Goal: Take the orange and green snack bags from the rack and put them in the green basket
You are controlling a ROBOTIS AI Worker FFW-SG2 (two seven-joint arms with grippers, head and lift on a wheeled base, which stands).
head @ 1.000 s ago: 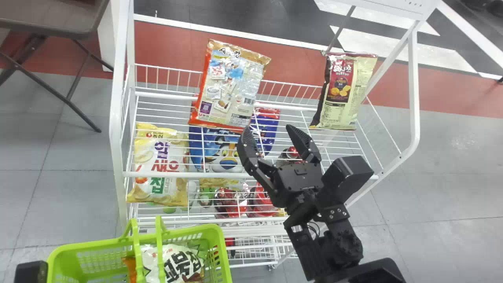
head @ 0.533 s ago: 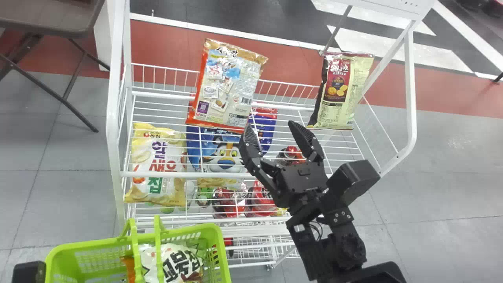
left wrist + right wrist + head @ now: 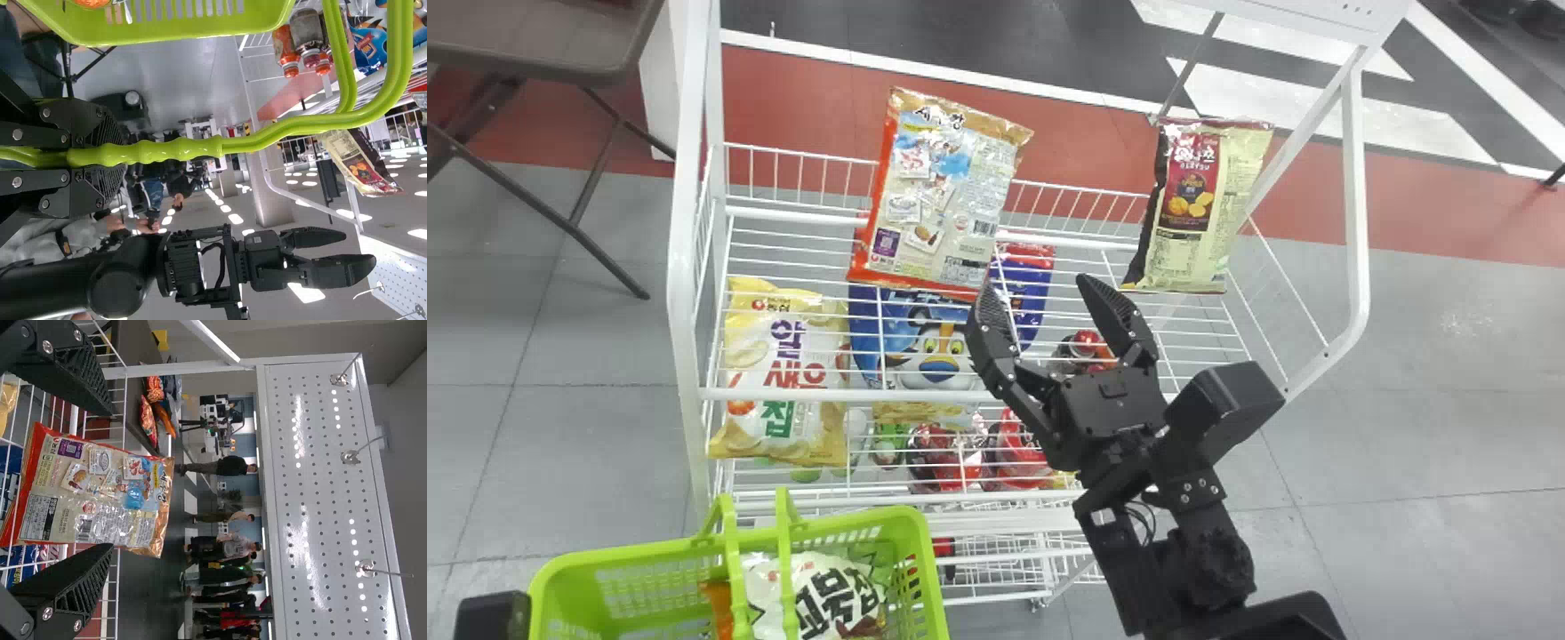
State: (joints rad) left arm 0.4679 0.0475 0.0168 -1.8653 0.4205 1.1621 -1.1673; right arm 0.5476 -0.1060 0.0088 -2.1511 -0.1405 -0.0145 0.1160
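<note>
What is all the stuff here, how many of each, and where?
Rack: one, white, centre
Orange bag: one, orange-cream, rack's back
Chip bag: one, maroon-cream, back right
Yellow bag: one, yellow, rack's left
Tiger bag: one, blue, below wires
Small packages: several, mostly red, below wires
Basket: one, green, front left
White bag: one, white, in basket
Table: one, brown, far left
Right gripper: one, black, over rack
Left gripper: one, black, basket's handle

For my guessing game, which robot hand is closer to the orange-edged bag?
Right. The right gripper is just in front of the bag; the left gripper is farther off, holding the basket handle.
</note>
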